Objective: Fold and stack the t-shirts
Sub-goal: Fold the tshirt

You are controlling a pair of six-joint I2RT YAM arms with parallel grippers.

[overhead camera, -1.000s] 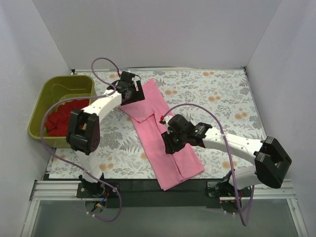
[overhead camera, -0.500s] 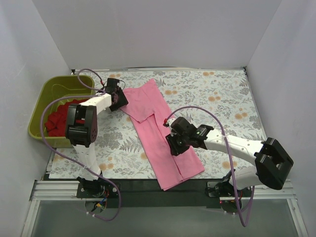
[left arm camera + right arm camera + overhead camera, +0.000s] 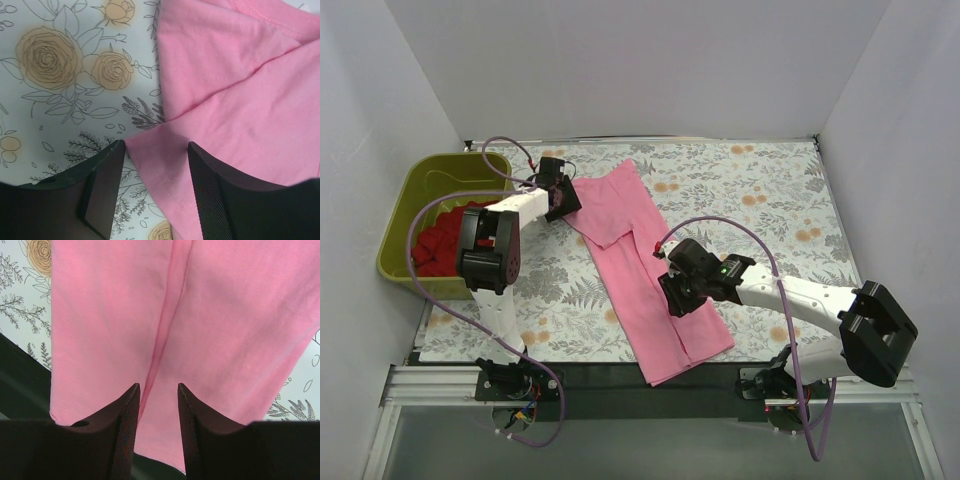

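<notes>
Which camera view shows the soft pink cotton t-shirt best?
The top external view: the soft pink cotton t-shirt lies there almost entire, folded into a long strip. The left wrist view shows only one corner and a sleeve fold; the right wrist view only its middle crease.

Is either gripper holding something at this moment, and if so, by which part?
Nothing is gripped. The left gripper stands open astride a corner of the pink cotton t-shirt; the right gripper stands open above its lengthwise fold.
</notes>
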